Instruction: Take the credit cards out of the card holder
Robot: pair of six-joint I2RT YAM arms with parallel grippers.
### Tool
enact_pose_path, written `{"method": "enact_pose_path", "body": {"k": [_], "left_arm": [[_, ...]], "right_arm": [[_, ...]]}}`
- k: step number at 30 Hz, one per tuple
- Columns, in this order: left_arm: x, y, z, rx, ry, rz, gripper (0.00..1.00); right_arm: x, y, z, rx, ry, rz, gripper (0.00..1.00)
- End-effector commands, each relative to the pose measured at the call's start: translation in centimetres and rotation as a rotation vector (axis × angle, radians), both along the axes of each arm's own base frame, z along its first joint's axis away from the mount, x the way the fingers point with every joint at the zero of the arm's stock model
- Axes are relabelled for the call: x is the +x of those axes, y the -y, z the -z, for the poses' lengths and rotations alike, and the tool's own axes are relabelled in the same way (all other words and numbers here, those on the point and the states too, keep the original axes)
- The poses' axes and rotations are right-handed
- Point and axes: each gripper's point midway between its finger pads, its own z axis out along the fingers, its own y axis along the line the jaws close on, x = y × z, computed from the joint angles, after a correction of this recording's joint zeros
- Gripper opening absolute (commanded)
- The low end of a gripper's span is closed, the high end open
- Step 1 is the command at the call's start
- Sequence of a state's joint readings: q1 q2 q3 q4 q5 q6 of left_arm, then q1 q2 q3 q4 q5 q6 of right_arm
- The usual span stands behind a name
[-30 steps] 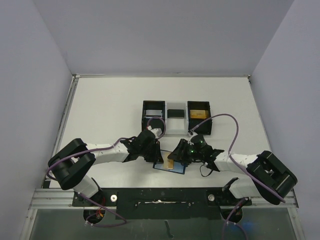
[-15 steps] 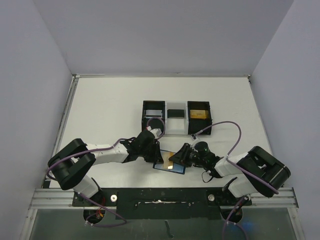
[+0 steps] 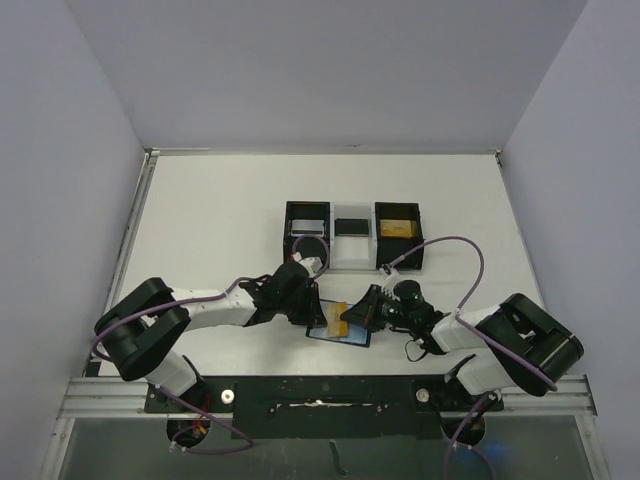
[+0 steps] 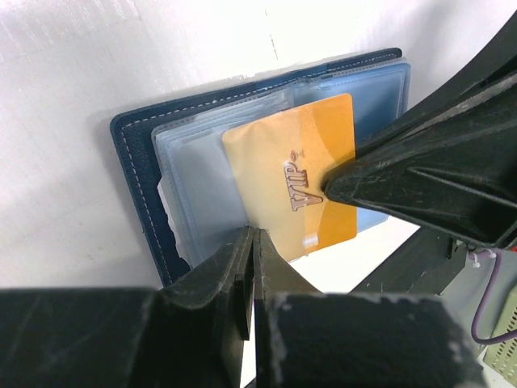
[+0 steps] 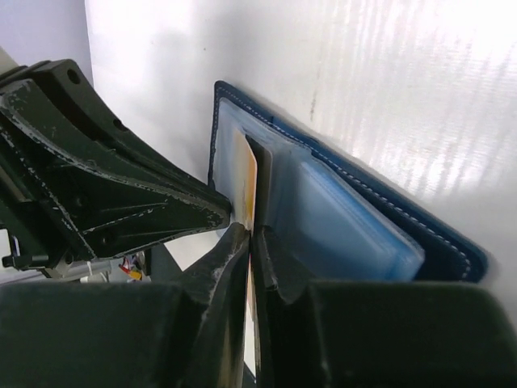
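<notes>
Our right gripper (image 5: 252, 233) is clamped on the edge of a gold card (image 4: 297, 182), which juts out of a clear sleeve (image 4: 190, 186) in the card holder (image 4: 133, 170). Our left gripper (image 4: 248, 242) has its jaws pressed together at the sleeve's edge just beside the card; we cannot tell whether it pinches anything. The blue holder lies open on the white table (image 3: 220, 220).

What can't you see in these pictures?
- The gold card print, left wrist view: a finger of the right gripper covers part.
- Other cards in the card holder: cloudy sleeves hide them.
- Things in the black boxes, top view: too small to name.
</notes>
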State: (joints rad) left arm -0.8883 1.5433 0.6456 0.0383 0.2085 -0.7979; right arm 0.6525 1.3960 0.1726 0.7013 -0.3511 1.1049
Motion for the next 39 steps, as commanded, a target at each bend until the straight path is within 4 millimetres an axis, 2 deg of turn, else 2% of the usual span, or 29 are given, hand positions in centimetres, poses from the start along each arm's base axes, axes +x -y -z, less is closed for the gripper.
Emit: {"method": "enact_pose_path", "body": {"k": [1, 4, 8, 10, 13, 17, 22, 26, 29, 31, 34, 39], "left_arm": [[-0.8, -1.4, 2.0, 0.071, -0.033, 0.0, 0.02], [-0.8, -1.3, 1.9, 0.068, -0.032, 0.001, 0.02], [-0.8, -1.3, 2.0, 0.069, -0.035, -0.002, 0.02], [-0.8, -1.3, 2.0, 0.068, -0.036, -0.001, 0.01], [-0.7, -1.4, 1.8, 0.073, -0.031, -0.004, 0.01], [-0.4, -1.6, 1.2, 0.068, -0.004, -0.025, 0.01], [-0.1, -1.5, 0.7, 0.059, 0.009, -0.03, 0.01], [0.4, -1.1, -0.1, 0.046, 0.036, -0.024, 0.05], [0.5, -0.8, -1.2, 0.028, 0.059, -0.008, 0.12], [1.2, -0.3, -2.9, 0.006, 0.102, -0.004, 0.19], [2.1, -0.5, -4.9, 0.0, 0.158, -0.021, 0.28], [3.2, -2.0, -7.7, -0.001, 0.236, -0.062, 0.39]], "right_arm": [[0.6, 0.0, -1.1, 0.031, 0.043, -0.019, 0.09], [0.5, -0.7, -1.6, 0.066, 0.032, -0.022, 0.19], [0.5, -1.2, -2.2, 0.133, 0.036, -0.01, 0.23], [0.5, -1.3, -1.8, 0.136, 0.026, -0.016, 0.18], [0.1, -1.4, -1.5, 0.136, 0.016, -0.033, 0.01], [-0.6, 0.2, -1.2, 0.139, 0.008, 0.044, 0.0], [-0.4, 1.6, -0.6, -0.006, 0.022, 0.05, 0.0], [0.2, 3.4, -1.9, -0.087, 0.079, 0.096, 0.0], [0.8, 4.2, -4.0, -0.109, 0.163, 0.114, 0.0], [1.3, 4.5, -5.7, -0.119, 0.233, 0.118, 0.0], [2.0, 5.2, -7.7, -0.157, 0.333, 0.124, 0.0], [3.1, 5.7, -12.1, -0.202, 0.585, 0.093, 0.0]]}}
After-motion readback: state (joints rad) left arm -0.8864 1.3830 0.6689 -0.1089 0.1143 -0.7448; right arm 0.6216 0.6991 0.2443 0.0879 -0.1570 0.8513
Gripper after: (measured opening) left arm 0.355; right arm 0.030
